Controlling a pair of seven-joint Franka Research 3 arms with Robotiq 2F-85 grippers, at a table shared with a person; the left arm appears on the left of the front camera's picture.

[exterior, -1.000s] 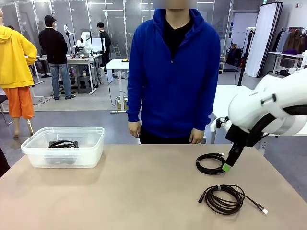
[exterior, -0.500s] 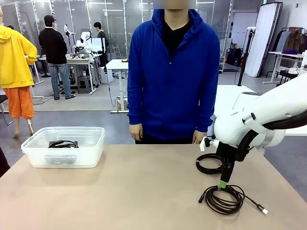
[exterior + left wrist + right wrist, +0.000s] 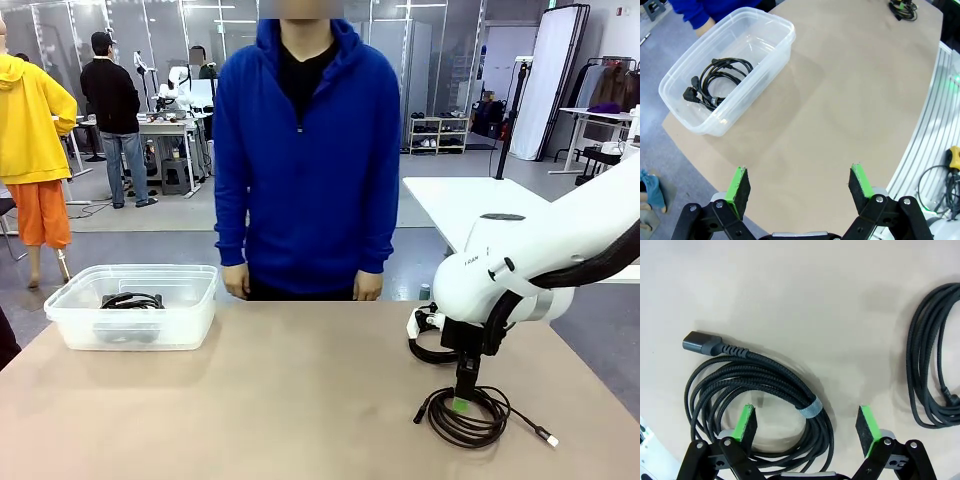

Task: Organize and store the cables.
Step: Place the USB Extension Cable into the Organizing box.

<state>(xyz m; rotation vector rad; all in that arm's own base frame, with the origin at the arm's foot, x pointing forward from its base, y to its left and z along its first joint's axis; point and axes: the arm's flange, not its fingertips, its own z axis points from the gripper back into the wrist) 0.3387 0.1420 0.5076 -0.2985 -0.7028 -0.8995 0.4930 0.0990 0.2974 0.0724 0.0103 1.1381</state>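
A black coiled cable [image 3: 468, 420] lies at the table's near right, bound by a grey band [image 3: 808, 409], its plug [image 3: 702, 344] pointing away from the coil. My right gripper [image 3: 462, 403] hangs open just above it, its fingers [image 3: 746, 423] straddling the banded side of this coil [image 3: 770, 377]. A second coiled cable [image 3: 427, 352] lies just beyond, partly behind the arm, and is also the coil [image 3: 932, 365] at that view's right edge. A third cable [image 3: 130, 300] lies in the clear plastic bin [image 3: 190, 318] at the far left. My left gripper [image 3: 800, 182] stands open high over the table, near the bin [image 3: 785, 30] and its cable [image 3: 715, 82].
A person in a blue hoodie [image 3: 305, 160] stands at the far edge, hands [image 3: 237, 283] hanging by the table. The tan tabletop [image 3: 280, 400] between the bin and the coils is bare. The table's curved edge [image 3: 920, 125] runs along the right of the left wrist view.
My right arm has swung left and down from the farther coil to just above the nearer one. The person has stepped to the left. Both grippers stay open.
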